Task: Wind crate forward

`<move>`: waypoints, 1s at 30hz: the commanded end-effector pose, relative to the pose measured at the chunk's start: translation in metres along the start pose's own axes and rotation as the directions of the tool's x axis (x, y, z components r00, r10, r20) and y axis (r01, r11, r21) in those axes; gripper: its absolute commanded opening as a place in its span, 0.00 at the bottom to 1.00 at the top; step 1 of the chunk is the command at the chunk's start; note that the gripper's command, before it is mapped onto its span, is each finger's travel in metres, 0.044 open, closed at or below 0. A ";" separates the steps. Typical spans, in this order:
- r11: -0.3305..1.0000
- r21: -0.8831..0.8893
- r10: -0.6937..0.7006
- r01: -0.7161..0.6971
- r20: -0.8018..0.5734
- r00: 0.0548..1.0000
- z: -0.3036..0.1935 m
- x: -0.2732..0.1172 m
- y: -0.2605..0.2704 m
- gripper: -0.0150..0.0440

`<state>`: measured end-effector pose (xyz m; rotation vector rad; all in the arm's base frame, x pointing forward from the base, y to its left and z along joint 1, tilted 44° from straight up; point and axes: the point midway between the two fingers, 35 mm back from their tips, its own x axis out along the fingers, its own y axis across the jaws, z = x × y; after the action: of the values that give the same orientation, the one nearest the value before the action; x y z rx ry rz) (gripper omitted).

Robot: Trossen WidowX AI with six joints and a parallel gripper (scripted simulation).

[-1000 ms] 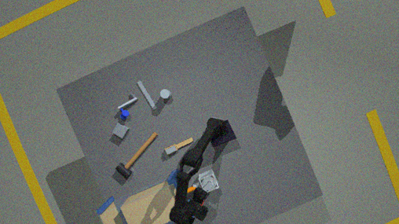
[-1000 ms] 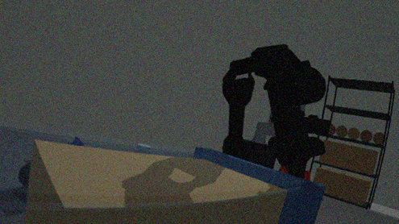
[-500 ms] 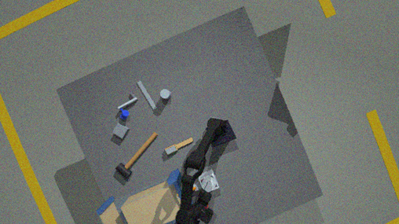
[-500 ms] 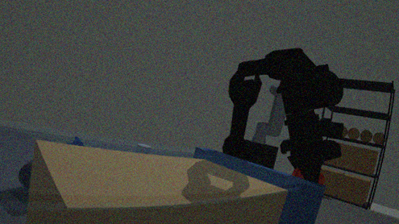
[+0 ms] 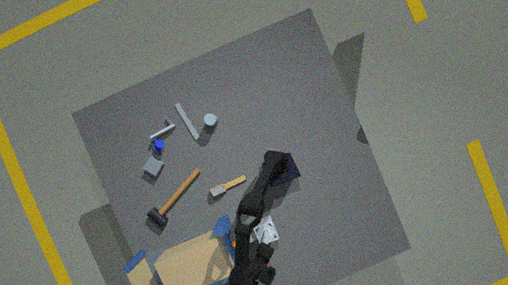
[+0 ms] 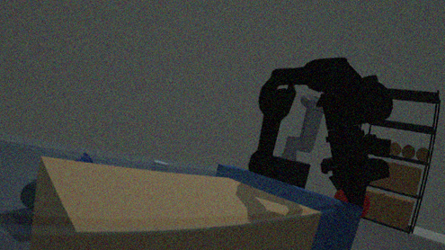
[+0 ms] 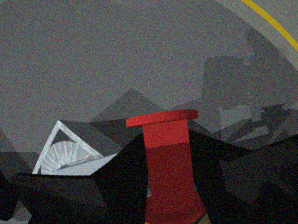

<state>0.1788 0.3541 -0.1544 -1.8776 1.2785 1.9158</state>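
Note:
My gripper [image 5: 267,266] [image 7: 162,137] is shut on the red handle grip [image 7: 168,131], which stands between the dark fingers with its wide rim above them. Red also shows around the dark fingers in the exterior view. The grip's lower end is hidden, so I cannot tell how it sits on the winch. An orange part [image 5: 233,244] shows beside the arm. A large tan box [image 5: 191,265] [image 6: 150,197] with blue parts around it lies left of the arm; I cannot tell crate from cubby. The steel frame and the clear panels cannot be made out.
A pale square part with a ribbed disc [image 5: 267,230] [image 7: 62,157] stands close to the gripper. A mallet [image 5: 180,191], a brush [image 5: 228,186], a grey bar [image 5: 186,121], a grey cylinder [image 5: 210,120], a blue piece [image 5: 158,145] and a grey block [image 5: 153,166] lie farther off.

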 end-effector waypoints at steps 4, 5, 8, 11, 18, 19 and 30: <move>1.000 -0.024 0.020 -0.020 0.025 0.999 0.025 0.011 0.011 0.25; 1.000 -0.024 0.020 -0.020 0.025 0.999 0.027 0.012 0.012 0.25; 1.000 -0.024 0.021 -0.020 0.026 0.999 0.030 0.013 0.015 0.25; 0.999 -0.025 0.021 -0.020 0.026 0.999 0.034 0.015 0.018 0.25; 0.999 -0.025 0.021 -0.020 0.026 0.999 0.042 0.018 0.025 0.25; 0.999 -0.025 0.021 -0.020 0.027 0.999 0.043 0.019 0.026 0.25; 0.999 -0.026 0.022 -0.021 0.027 0.999 0.054 0.023 0.039 0.25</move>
<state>0.1319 0.3597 -0.1644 -1.8687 1.2451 1.9217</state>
